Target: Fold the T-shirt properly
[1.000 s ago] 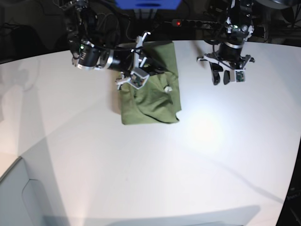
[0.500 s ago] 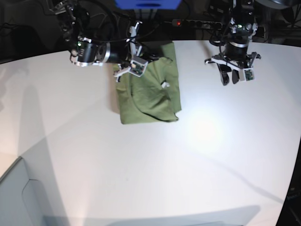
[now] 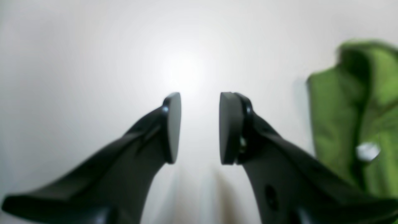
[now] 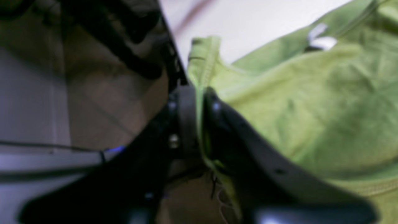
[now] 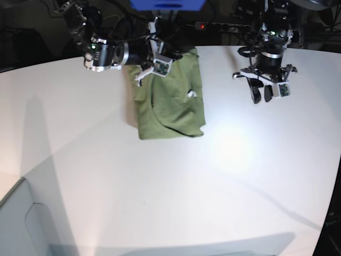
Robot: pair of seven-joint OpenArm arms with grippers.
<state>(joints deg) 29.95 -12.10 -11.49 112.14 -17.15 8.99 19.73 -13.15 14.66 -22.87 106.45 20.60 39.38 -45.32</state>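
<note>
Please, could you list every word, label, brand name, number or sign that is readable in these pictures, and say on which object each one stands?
No text is readable in any view.
Small white tag on the plain olive-green cotton T-shirt: too small and blurred to read.
White table: no markings visible.

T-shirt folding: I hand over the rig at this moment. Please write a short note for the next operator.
Right gripper: fabric edge of the T-shirt sits between its nearly closed jaws, at the shirt's far end.
Left gripper: open, empty, above bare table, beside the shirt.
Shirt: narrow folded strip at the far middle of the table, wrinkled, white tag showing.
Done: sides folded in.
Left: probably fold lengthwise, smooth, release.
</note>
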